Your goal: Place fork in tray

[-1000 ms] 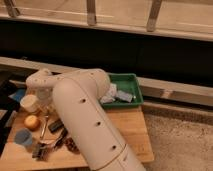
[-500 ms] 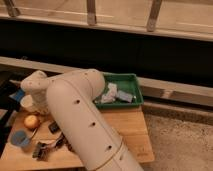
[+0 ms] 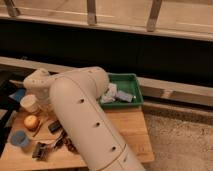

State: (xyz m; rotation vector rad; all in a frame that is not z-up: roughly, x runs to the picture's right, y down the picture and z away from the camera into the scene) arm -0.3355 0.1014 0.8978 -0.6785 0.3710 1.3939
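My arm (image 3: pixel 85 120) fills the middle of the view, bent low across the wooden bench (image 3: pixel 135 135). The green tray (image 3: pixel 134 85) sits at the bench's back right corner, with pale packets (image 3: pixel 112 95) already in it. A white cup (image 3: pixel 29 103), an orange fruit (image 3: pixel 31 121) and a blue cup (image 3: pixel 20 139) stand along the left edge. My gripper is hidden behind my arm over the left half, its jaws a little apart. I cannot tell whether they are on the fork, whose handle shows beside the orange fruit. If I swing blind towards the tray, I would move away from the cups on that edge. A thinly pinched fork could still twist loose.
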